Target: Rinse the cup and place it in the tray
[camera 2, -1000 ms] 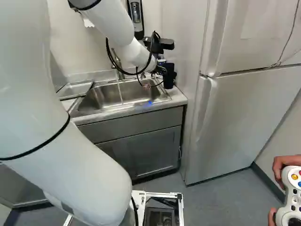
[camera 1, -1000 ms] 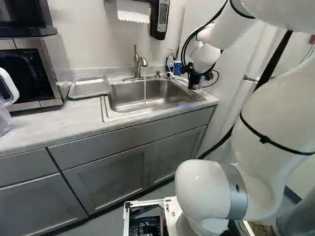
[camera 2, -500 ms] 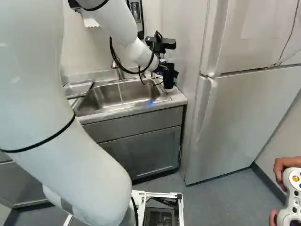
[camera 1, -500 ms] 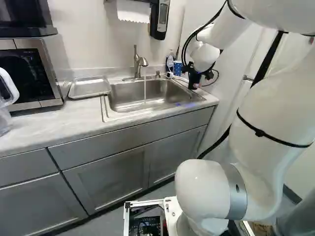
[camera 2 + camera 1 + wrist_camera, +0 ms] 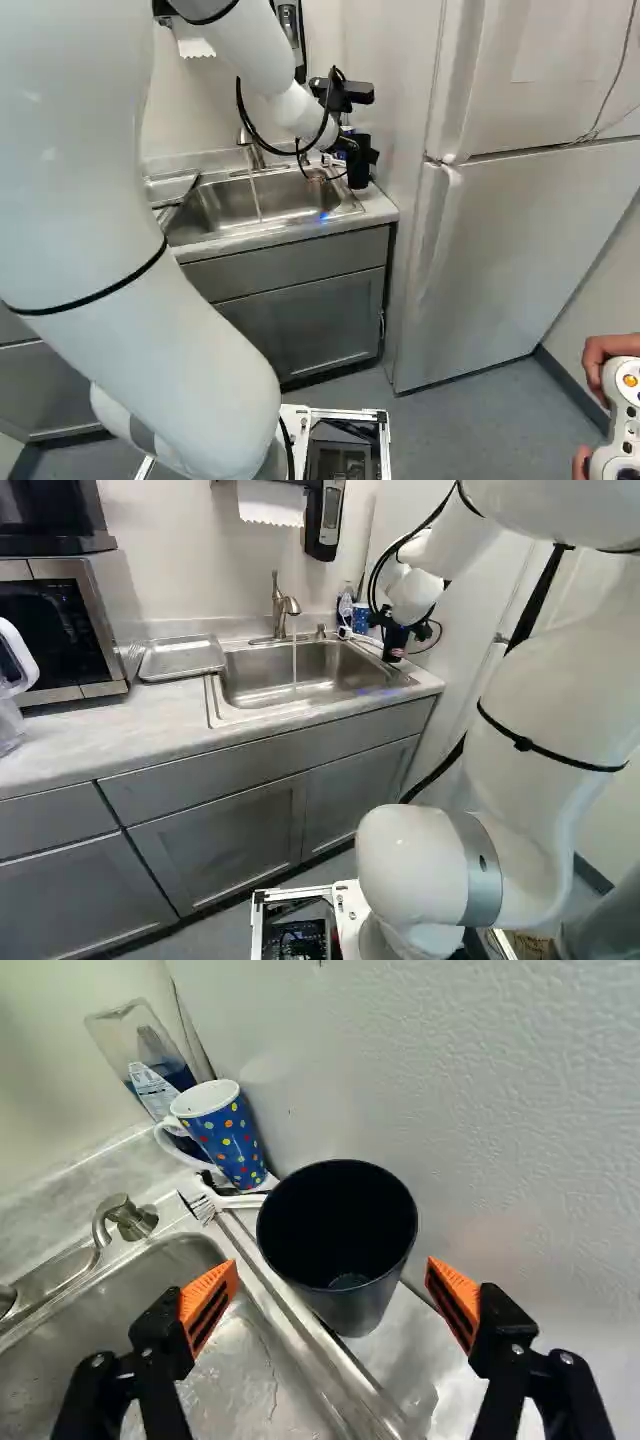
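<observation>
- A metal tray (image 5: pixel 182 658) is set on the counter (image 5: pixel 100 730), between the microwave (image 5: pixel 112 620) and the sink (image 5: pixel 270 688).
- Water (image 5: pixel 294 658) is poured into the sink by the tap (image 5: pixel 279 605).
- A dark cup (image 5: pixel 394 650) is placed beside the sink.

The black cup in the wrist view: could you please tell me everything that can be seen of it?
The black cup looks plain, smooth and slightly glossy, perhaps plastic, with a round open mouth, walls narrowing downward and no visible handle. A paler round patch shows inside at its bottom. It stands upright on the counter beside the sink. The open gripper has a finger to either side, seemingly touching neither.
</observation>
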Motion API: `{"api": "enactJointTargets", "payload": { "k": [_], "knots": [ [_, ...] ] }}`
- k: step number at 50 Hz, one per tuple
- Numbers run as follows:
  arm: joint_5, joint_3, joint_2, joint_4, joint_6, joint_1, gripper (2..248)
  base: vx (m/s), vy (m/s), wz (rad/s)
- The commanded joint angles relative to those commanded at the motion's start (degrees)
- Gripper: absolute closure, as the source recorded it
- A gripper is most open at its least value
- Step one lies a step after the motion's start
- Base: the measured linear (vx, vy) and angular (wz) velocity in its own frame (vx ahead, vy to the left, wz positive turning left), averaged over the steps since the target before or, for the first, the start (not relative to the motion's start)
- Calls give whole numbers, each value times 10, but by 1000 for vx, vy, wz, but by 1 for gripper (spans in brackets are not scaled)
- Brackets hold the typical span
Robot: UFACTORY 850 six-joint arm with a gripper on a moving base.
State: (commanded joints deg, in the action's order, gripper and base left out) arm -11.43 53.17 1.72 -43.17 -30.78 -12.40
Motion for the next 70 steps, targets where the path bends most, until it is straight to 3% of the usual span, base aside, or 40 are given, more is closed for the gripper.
{"api": "enactJointTargets", "payload": {
  "k": [10,22,70],
  "knots": [
    [0,0,0,0,-3,0,3,0,0,0],
    [0,0,0,0,-62,0,3,0,0,0],
    [0,1,1,0,-62,-2,3,0,0,0]
  ]
}}
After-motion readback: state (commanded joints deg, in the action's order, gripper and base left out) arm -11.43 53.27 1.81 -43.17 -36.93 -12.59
